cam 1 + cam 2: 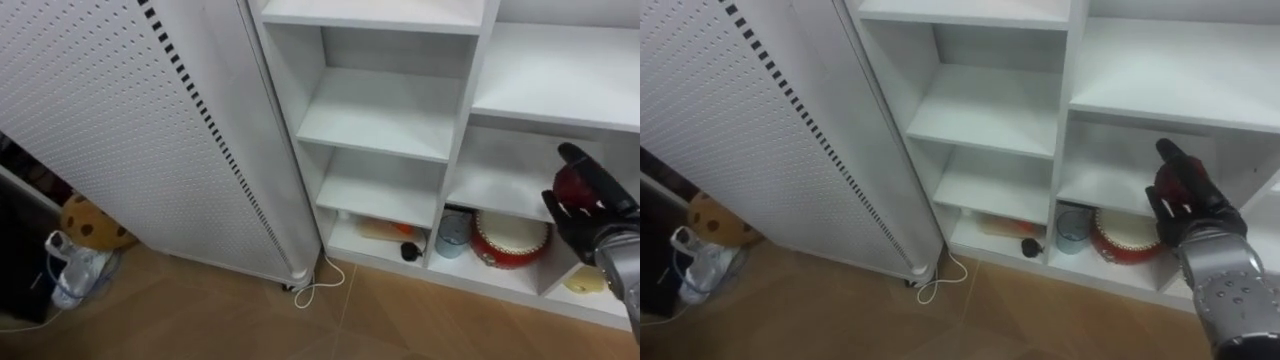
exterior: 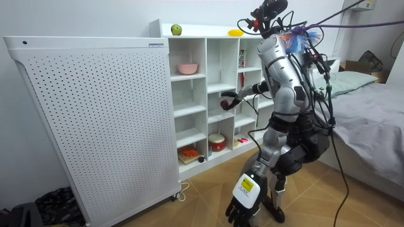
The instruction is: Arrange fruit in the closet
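Note:
My right hand (image 1: 592, 222) comes in from the right, its dark fingers curled round a red fruit (image 1: 572, 187). It hovers in front of a middle compartment of the white closet (image 1: 385, 115), above the bottom shelf. In the room view the same hand (image 2: 232, 98) reaches into the closet's middle column with the red fruit (image 2: 225, 104). A green apple (image 2: 176, 29) and a yellow fruit (image 2: 235, 32) lie on the closet's top. My left hand (image 2: 243, 203) hangs low by my legs with relaxed fingers.
A red round box (image 1: 511, 238) and a blue cup (image 1: 453, 235) sit on the bottom shelf. A pink bowl (image 2: 187, 68) rests on an upper shelf. A tall white perforated panel (image 1: 150, 130) stands left of the closet, with a white cord (image 1: 318, 285) on the floor. A bed (image 2: 372, 107) lies behind me.

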`<state>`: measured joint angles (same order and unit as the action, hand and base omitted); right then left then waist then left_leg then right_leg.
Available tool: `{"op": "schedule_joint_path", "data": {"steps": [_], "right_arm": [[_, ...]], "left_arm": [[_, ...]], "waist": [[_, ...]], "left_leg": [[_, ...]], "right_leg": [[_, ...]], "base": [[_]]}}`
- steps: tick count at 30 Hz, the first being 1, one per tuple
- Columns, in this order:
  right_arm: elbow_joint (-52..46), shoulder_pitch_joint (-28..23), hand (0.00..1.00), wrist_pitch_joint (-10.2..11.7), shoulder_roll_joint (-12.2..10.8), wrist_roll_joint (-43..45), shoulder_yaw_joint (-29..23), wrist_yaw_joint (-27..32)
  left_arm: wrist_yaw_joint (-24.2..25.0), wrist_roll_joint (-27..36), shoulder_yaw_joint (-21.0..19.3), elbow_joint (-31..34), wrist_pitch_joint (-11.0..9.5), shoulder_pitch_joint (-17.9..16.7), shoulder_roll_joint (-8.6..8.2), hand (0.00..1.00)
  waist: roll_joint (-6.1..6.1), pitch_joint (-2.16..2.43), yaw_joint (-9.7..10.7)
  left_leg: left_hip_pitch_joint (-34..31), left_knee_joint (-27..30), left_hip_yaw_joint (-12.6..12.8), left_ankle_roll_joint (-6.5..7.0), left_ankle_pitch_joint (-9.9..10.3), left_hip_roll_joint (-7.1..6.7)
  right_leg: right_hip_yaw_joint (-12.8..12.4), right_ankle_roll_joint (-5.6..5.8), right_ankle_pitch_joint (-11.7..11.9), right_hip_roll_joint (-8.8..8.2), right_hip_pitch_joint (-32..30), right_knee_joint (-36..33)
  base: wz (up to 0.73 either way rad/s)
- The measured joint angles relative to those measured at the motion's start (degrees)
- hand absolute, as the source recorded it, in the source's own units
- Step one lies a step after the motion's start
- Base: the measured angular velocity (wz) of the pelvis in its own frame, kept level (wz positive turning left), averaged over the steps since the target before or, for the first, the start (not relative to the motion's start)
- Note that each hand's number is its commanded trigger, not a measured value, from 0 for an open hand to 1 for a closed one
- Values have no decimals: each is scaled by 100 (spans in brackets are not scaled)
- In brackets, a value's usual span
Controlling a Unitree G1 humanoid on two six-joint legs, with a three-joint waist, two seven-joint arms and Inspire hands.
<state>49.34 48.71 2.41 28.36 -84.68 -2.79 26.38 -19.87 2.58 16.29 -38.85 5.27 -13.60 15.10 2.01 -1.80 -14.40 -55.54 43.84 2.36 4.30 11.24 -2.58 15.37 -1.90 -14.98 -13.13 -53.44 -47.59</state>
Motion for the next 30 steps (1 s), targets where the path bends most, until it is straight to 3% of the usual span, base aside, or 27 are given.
{"op": "schedule_joint_path", "data": {"steps": [10,21,30], "right_arm": [[0,30,0,-1,5,-111,-86,183],[-1,92,0,-1,5,-220,-89,496],[105,62,0,-5,7,-131,-72,395]], "left_arm": [[-97,7,81,181,54,-9,14,0],[-207,-3,81,361,57,-185,178,0],[5,-93,61,355,157,-296,191,0]], "waist": [[-38,-16,19],[-218,-12,150],[-207,-25,112]], "left_leg": [[31,13,-3,-30,35,-1],[38,112,22,-8,78,46],[325,134,48,-33,158,102]], "right_leg": [[-20,18,-55,-2,23,-29],[-39,50,-13,29,58,-22],[-84,40,-50,119,328,7]], "base": [[1],[-2],[-5]]}}
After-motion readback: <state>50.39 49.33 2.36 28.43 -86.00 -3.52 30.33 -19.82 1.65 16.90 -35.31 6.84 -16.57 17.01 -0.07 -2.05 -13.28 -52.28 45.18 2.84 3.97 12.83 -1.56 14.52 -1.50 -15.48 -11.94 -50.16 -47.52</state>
